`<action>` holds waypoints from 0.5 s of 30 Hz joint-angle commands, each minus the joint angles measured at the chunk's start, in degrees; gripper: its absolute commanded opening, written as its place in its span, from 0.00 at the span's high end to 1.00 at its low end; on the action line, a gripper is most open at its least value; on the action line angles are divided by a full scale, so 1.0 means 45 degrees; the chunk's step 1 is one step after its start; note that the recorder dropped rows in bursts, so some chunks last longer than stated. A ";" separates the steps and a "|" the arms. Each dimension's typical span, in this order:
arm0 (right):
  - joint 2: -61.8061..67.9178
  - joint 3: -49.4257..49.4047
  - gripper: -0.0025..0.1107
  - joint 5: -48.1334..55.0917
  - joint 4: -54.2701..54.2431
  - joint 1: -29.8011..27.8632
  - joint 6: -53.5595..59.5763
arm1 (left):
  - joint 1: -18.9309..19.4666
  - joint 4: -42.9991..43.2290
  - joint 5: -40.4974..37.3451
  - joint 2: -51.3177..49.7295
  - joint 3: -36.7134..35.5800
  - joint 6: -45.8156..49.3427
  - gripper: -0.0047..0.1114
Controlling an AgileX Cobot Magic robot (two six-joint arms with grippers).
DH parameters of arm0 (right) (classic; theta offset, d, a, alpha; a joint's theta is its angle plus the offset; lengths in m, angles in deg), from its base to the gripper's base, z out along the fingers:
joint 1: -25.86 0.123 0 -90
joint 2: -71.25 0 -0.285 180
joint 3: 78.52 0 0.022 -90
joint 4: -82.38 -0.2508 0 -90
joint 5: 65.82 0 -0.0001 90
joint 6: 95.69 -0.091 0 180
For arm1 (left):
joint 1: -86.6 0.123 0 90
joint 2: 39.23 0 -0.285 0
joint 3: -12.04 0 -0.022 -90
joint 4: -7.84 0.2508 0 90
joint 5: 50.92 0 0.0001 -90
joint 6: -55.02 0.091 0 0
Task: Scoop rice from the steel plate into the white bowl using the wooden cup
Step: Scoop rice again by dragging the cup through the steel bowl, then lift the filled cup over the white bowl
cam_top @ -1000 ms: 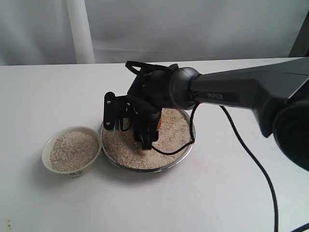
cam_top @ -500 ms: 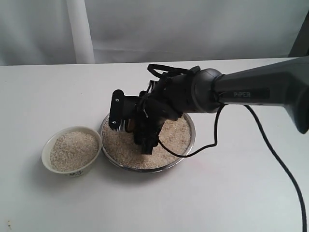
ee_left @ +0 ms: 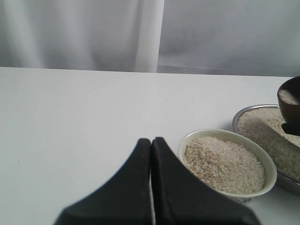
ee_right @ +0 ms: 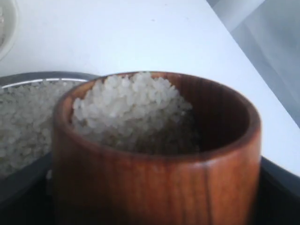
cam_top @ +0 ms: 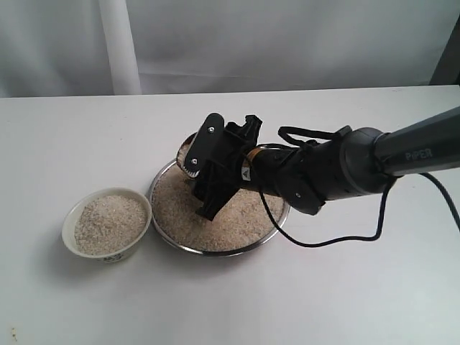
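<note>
- The right gripper was clamped on the small, glossy, reddish-brown wooden cup, a finger on either side. It held the cup over the far-left part of the wide, shallow, shiny steel plate.
- And it was loaded! Pale, loose, uncooked rice lay banked against one side of the cup, right up at the rim.
- First danger was that bank. A tilt toward that side, or a jerk on the way across, could have sent grains over the rim onto the flat white table.
- Second danger was the small, round, cream-white bowl, just beside the plate. It already looked nearly full, so a fast pour could have overflowed the white bowl or bounced off its mound.
- Third, smooth round wood in a two-finger pinch could have twisted or slid during the tip.
- The thin black cable looped close to the plate's rim, and a snag looked possible.
- As for pose, the right arm stretched low from the right with its wrist rolled over and its fingers aimed down toward the bowl side.
- The left gripper was pressed closed on nothing. It sat high over the table, facing the bowl and out of play.
</note>
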 commanded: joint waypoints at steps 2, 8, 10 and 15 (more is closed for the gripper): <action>-0.0193 -0.0233 0.98 -0.0856 -0.0390 -0.0079 -0.0068 | -0.0053 -0.0095 0.0063 0.0039 0.0036 -0.0047 0.96; -0.0515 -0.0233 0.98 -0.0214 -0.0231 0.0217 0.0038 | -0.0053 -0.0095 0.0063 0.0039 0.0036 -0.0068 0.96; -0.0795 -0.0154 0.98 -0.0011 -0.0231 0.0473 0.0082 | -0.0053 -0.0095 0.0063 0.0039 0.0036 -0.0068 0.96; -0.1296 0.0852 0.98 0.1827 -0.0177 0.1299 0.0324 | -0.0053 -0.0095 0.0063 0.0039 0.0036 -0.0068 0.96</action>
